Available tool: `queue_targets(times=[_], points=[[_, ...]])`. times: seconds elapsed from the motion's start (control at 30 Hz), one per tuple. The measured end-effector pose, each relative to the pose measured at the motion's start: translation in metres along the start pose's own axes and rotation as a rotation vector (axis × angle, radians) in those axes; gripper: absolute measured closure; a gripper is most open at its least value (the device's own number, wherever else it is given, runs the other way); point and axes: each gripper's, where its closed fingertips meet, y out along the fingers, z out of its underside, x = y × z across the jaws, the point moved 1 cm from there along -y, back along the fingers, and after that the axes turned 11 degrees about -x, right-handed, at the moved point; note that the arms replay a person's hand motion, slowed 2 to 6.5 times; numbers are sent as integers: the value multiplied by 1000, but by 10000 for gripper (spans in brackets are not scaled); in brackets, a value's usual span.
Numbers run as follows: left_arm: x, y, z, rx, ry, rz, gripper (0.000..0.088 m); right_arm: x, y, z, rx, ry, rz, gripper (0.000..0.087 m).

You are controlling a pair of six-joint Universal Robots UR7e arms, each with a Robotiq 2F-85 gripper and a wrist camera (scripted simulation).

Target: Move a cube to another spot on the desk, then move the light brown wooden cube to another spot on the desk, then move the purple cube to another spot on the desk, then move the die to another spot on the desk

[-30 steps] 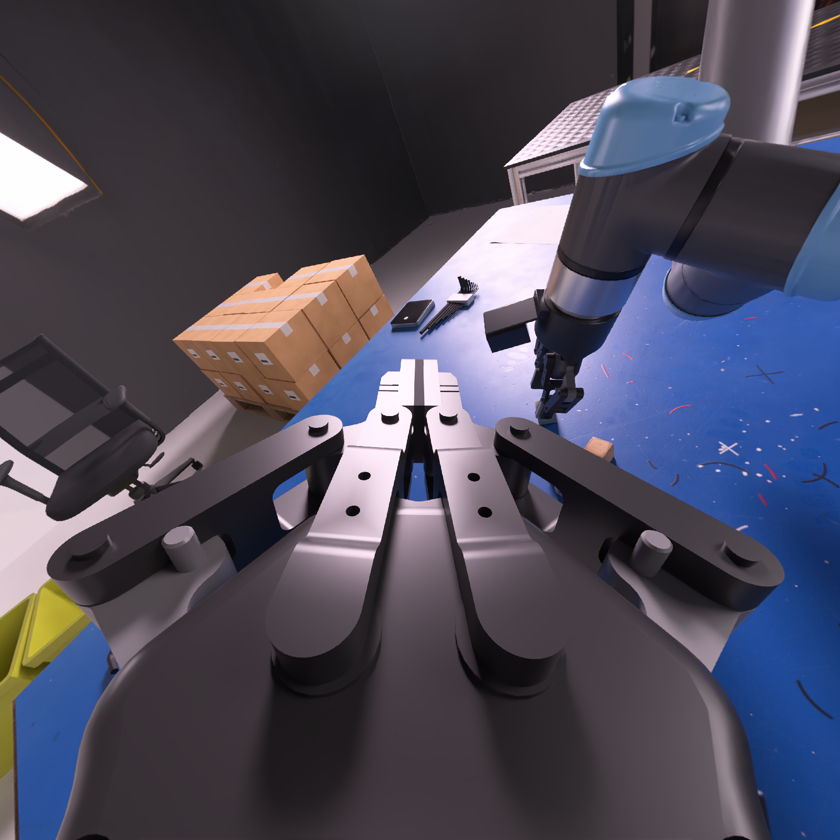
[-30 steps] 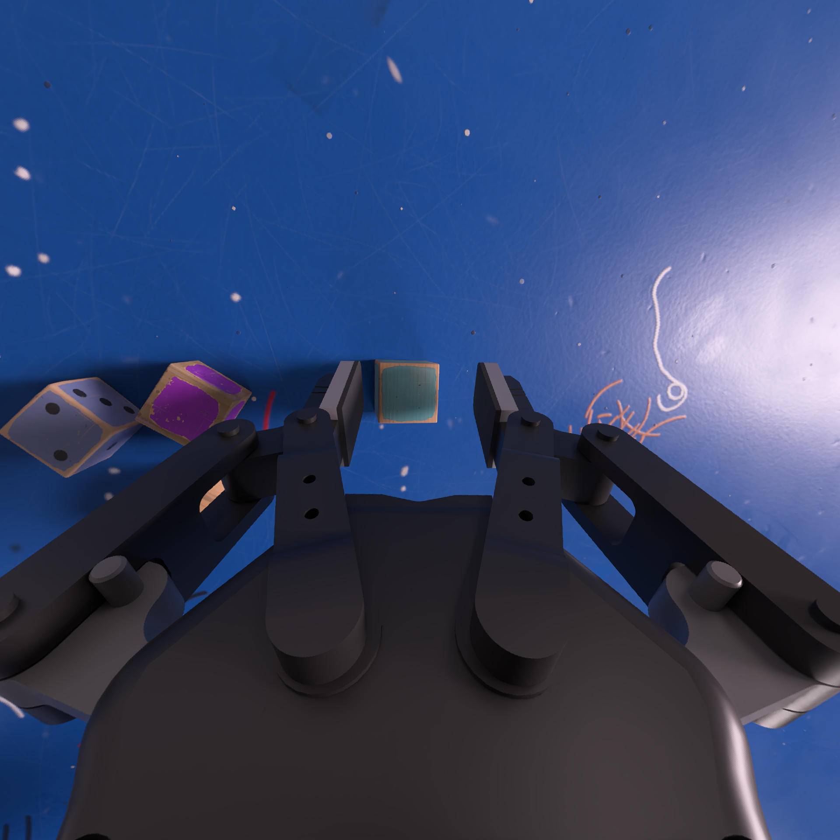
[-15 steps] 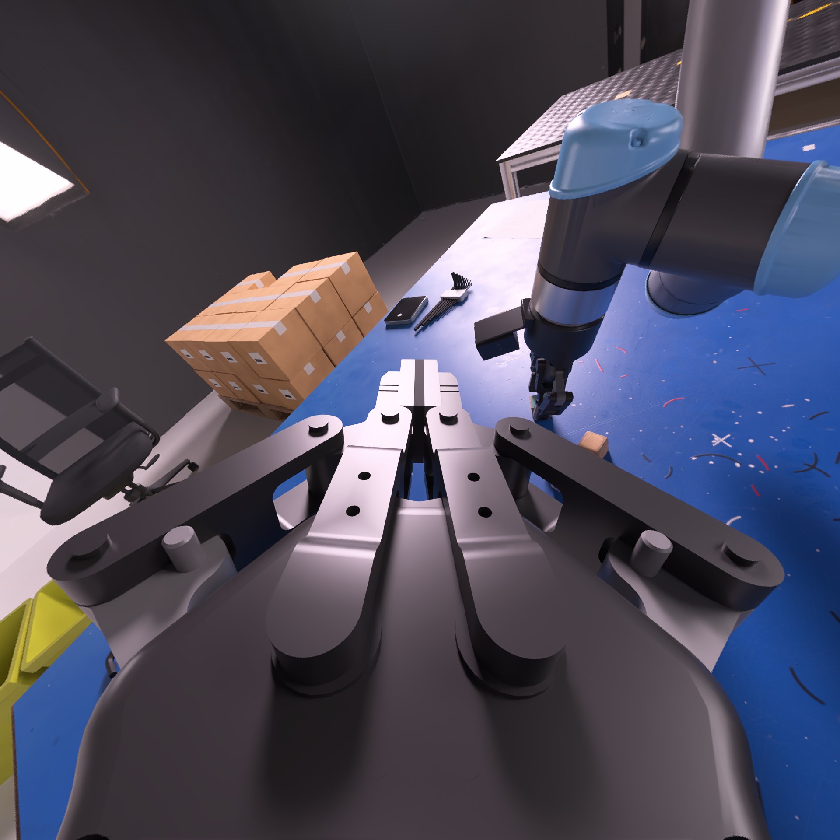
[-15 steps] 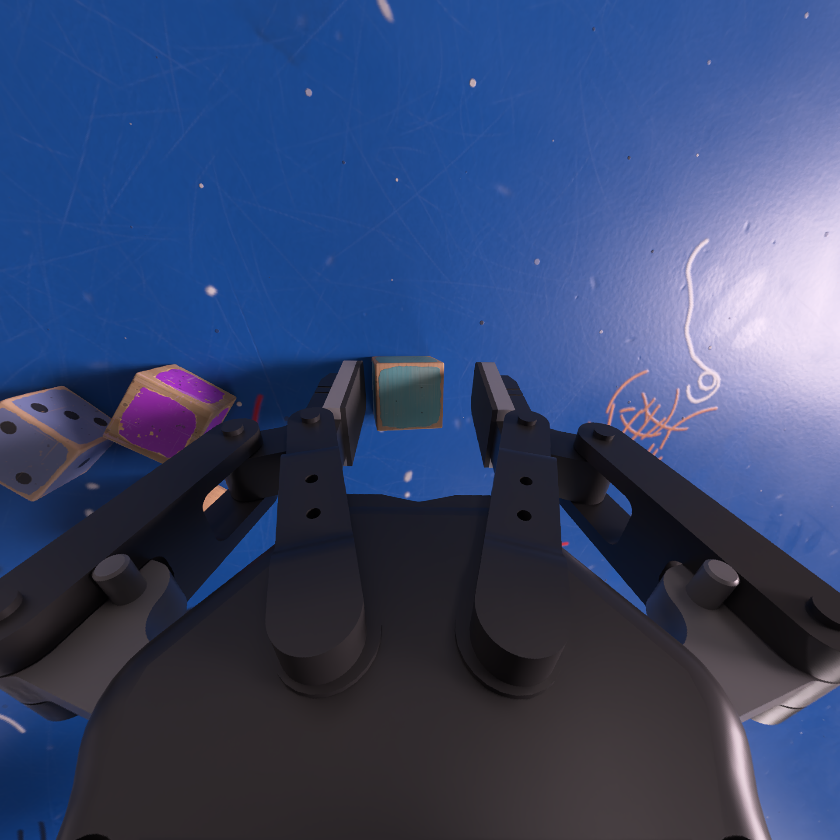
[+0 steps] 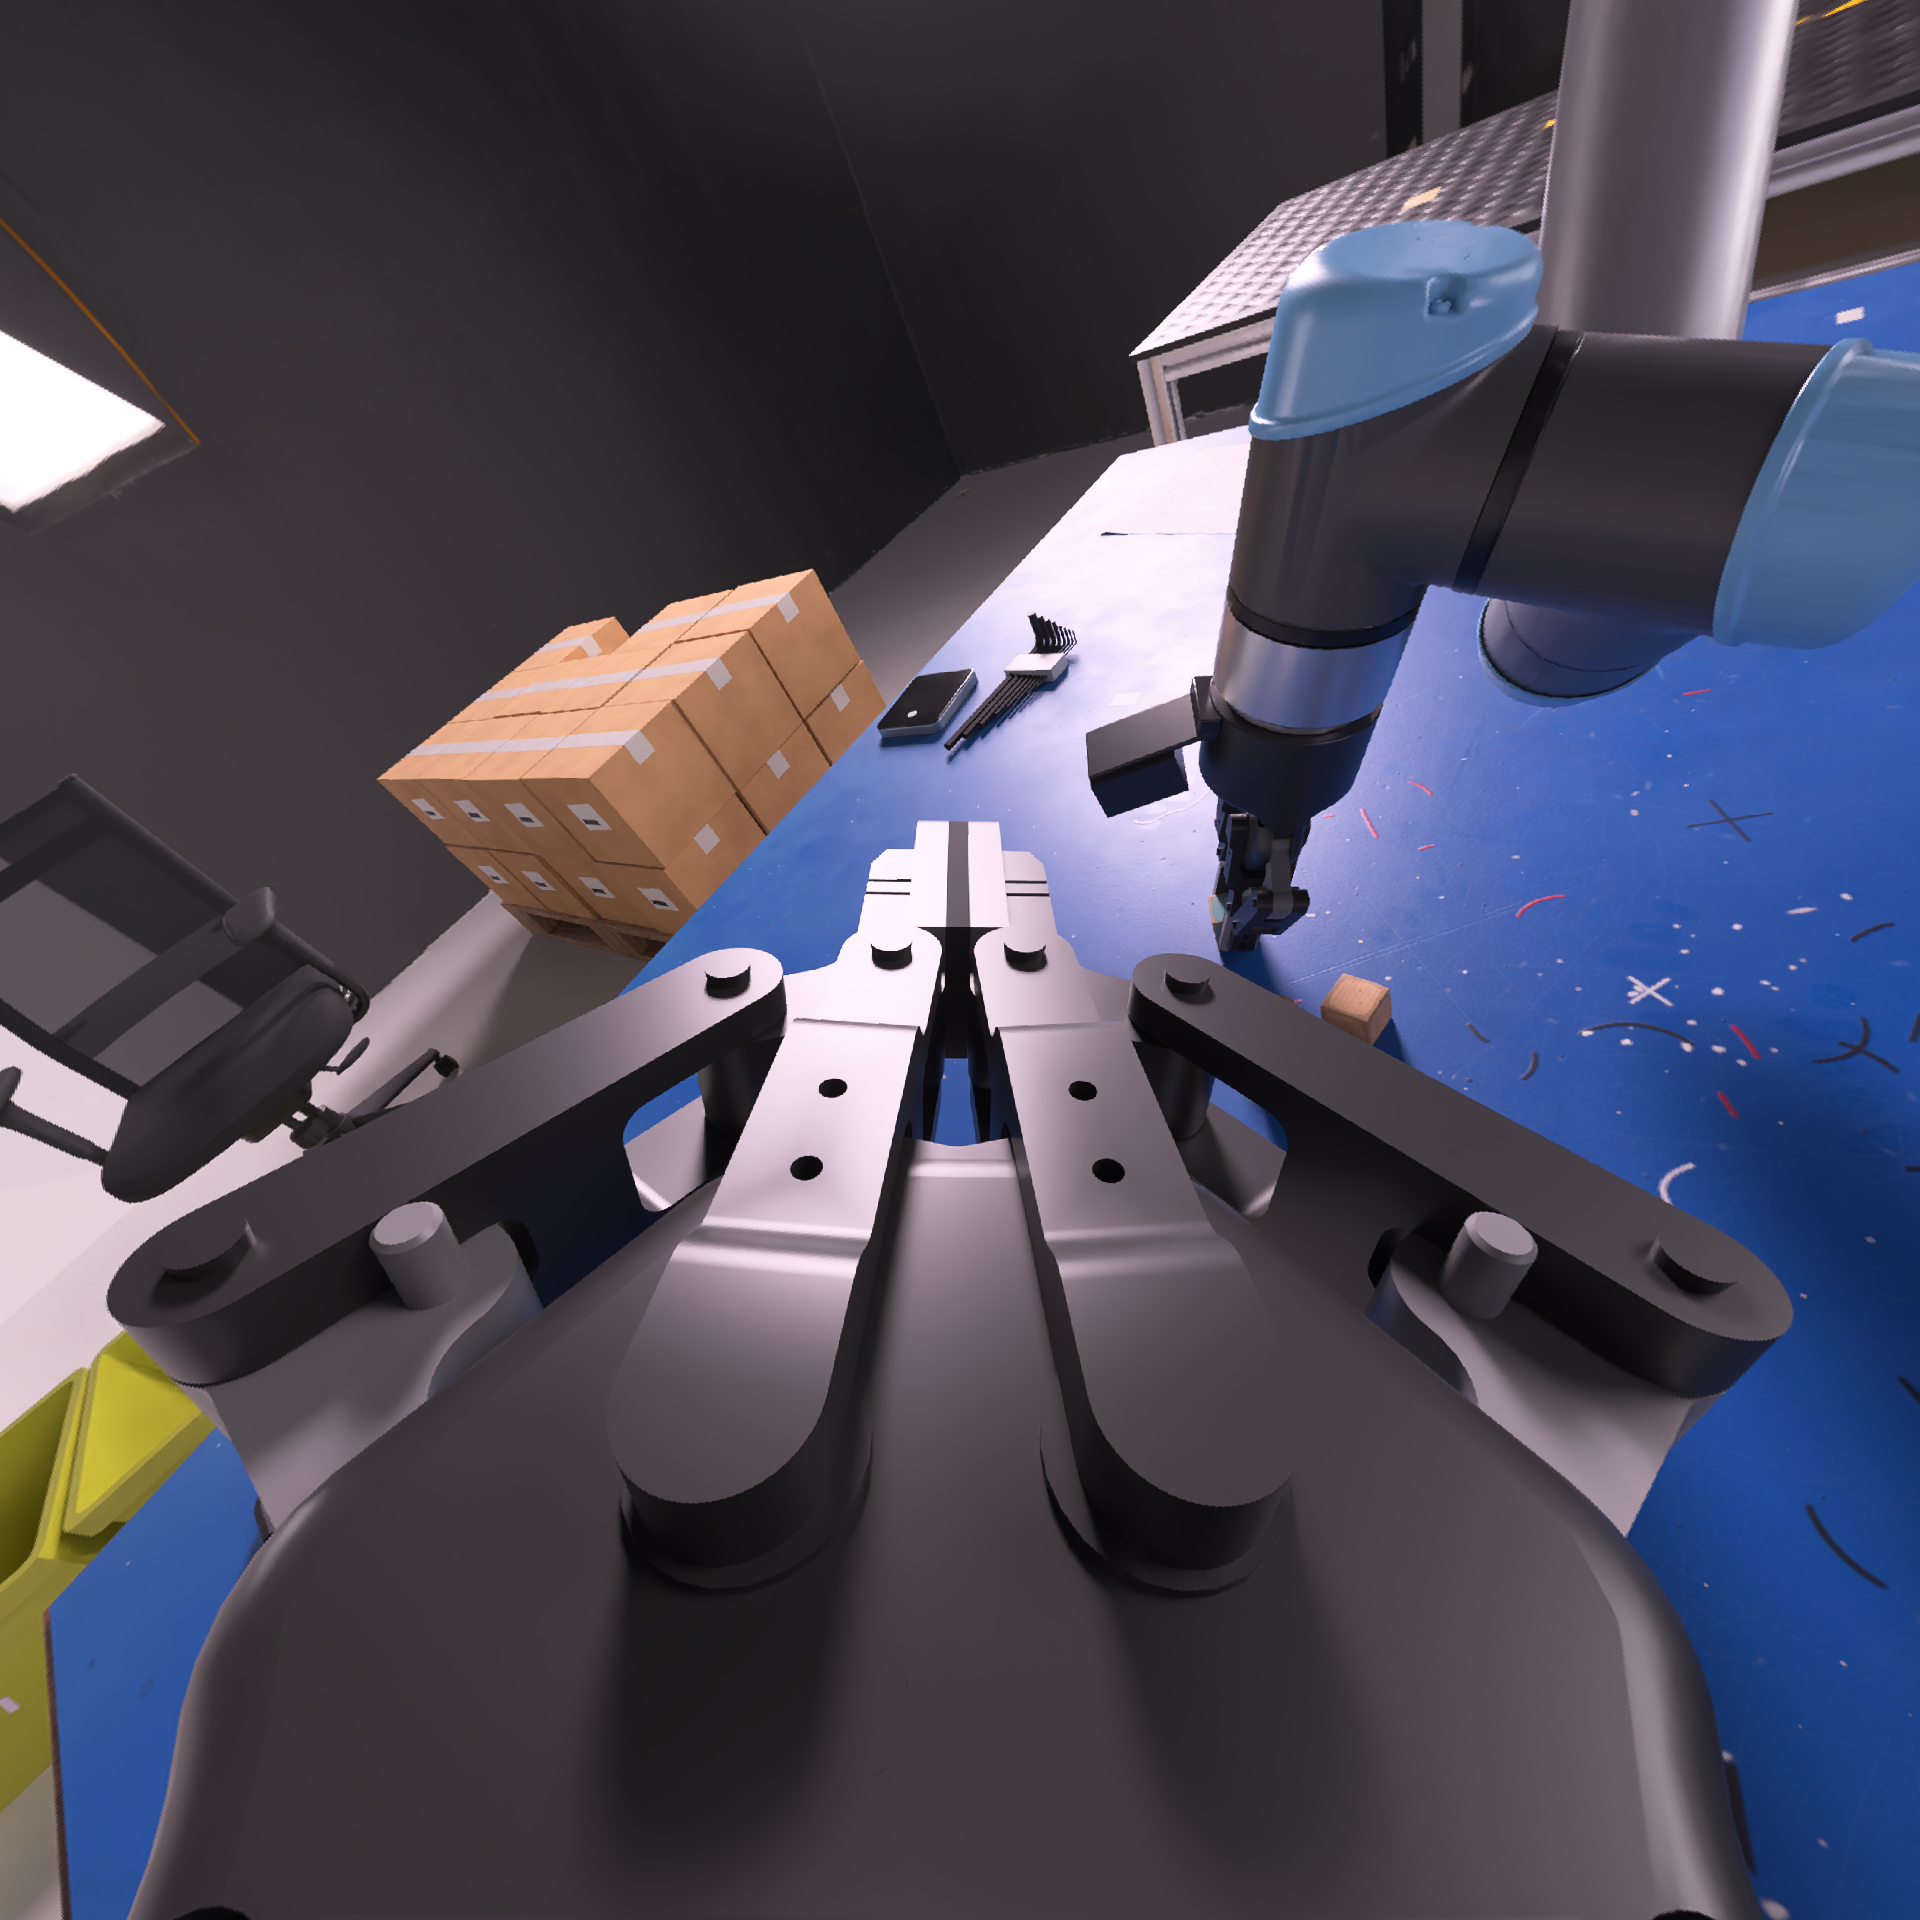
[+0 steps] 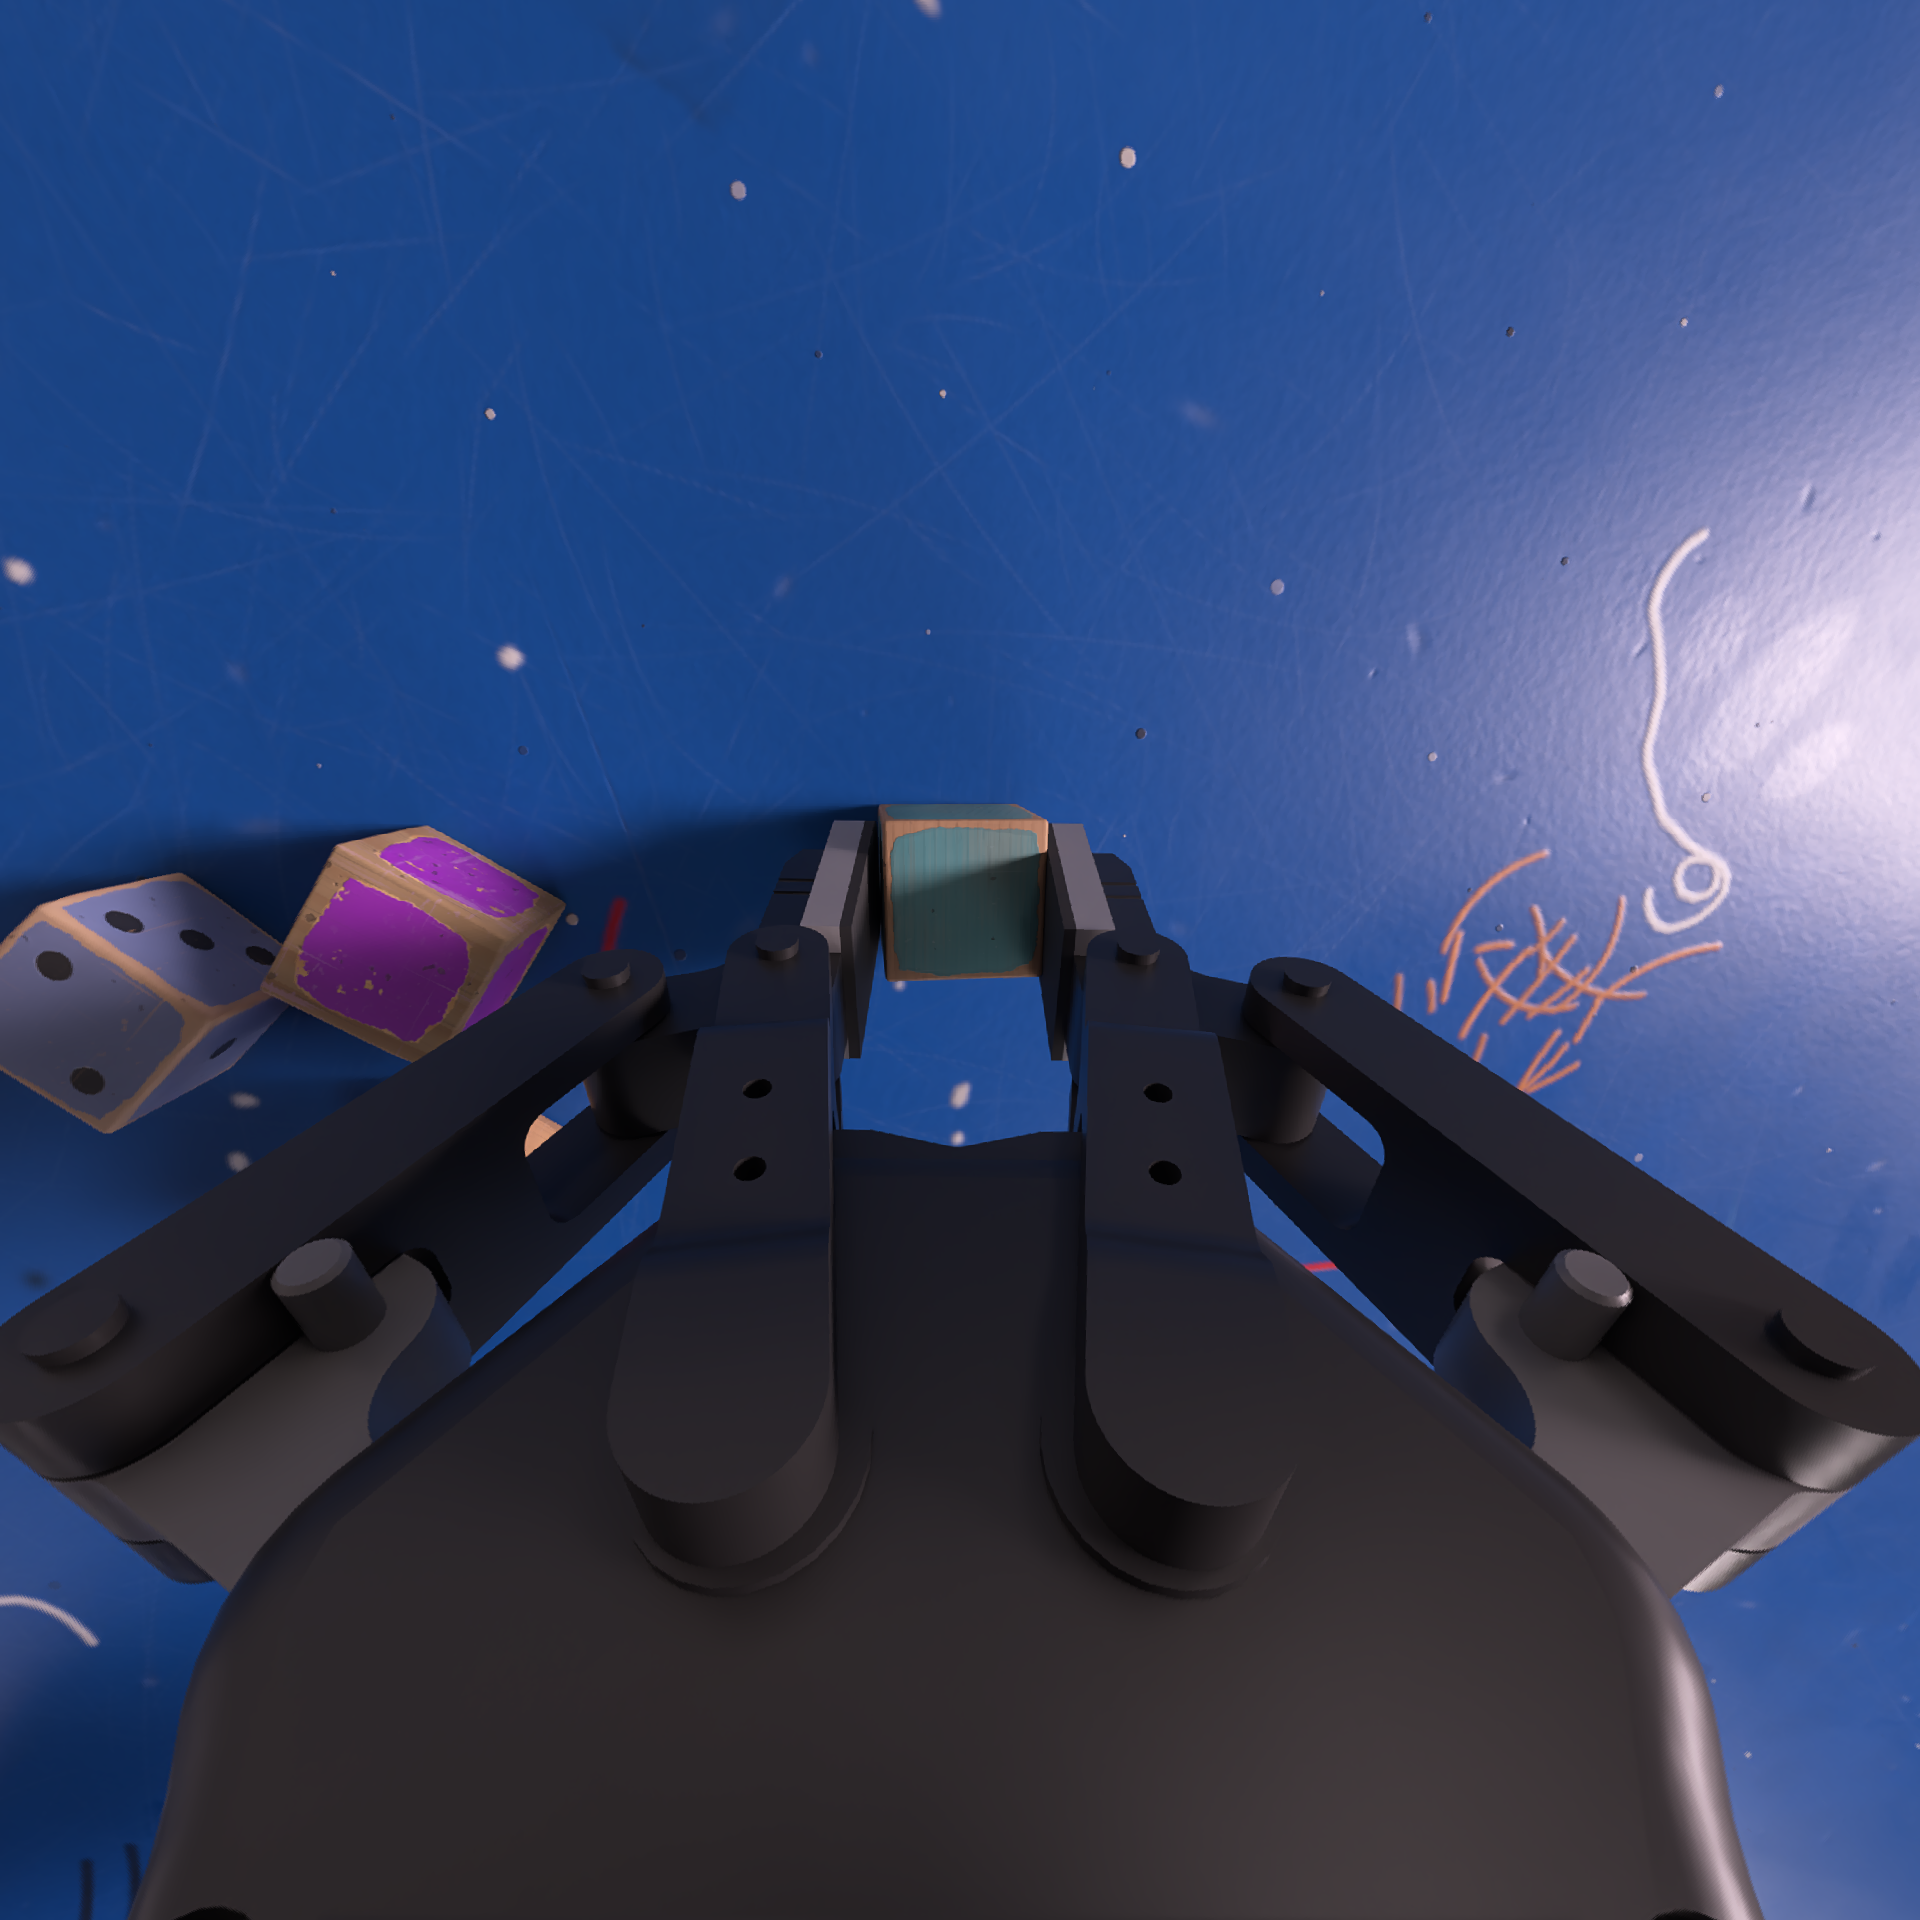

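Left wrist: left gripper [image 5: 958, 868] pressed together, idle over desk [image 5: 1558, 935]; wooden cube [image 5: 1356, 1006] unmoved

Right wrist: right gripper [image 6: 961, 894] pinching teal cube [image 6: 961, 899]; purple cube [image 6: 421, 935], die [image 6: 125, 992] alongside, untouched. First of four moves underway

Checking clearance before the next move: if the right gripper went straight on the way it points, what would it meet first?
Likely the blue desk: the right gripper points down at it, jaws closed on the teal cube, which would probably touch first; the gap is unclear.
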Motion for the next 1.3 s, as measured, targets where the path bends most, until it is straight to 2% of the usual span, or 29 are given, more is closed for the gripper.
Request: queue_targets(times=[0.23,0.4,0.53,0.7,0.87,1.0,1.13,1.3], points=[[0,-1,0,0,-1,0,877,3,-4,-2,-15,1,-23,603],[0,-2,0,2,3,-2,877,5,-21,-11,-55,-22,-31,603],[1,-3,0,4,6,-4,877,5,-47,-26,-124,-49,-34,603],[1,-4,-1,3,8,-6,877,-4,-98,-51,-261,-70,-20,603],[0,-5,-2,-2,8,-5,877,-30,-156,-68,-395,-56,33,603],[-1,-6,-4,-9,6,-1,877,-60,-190,-69,-443,-8,80,603],[-2,-7,-7,-20,3,5,877,-94,-209,-60,-437,71,127,603],[-4,-7,-10,-33,2,14,877,-135,-212,-39,-387,167,176,603]])
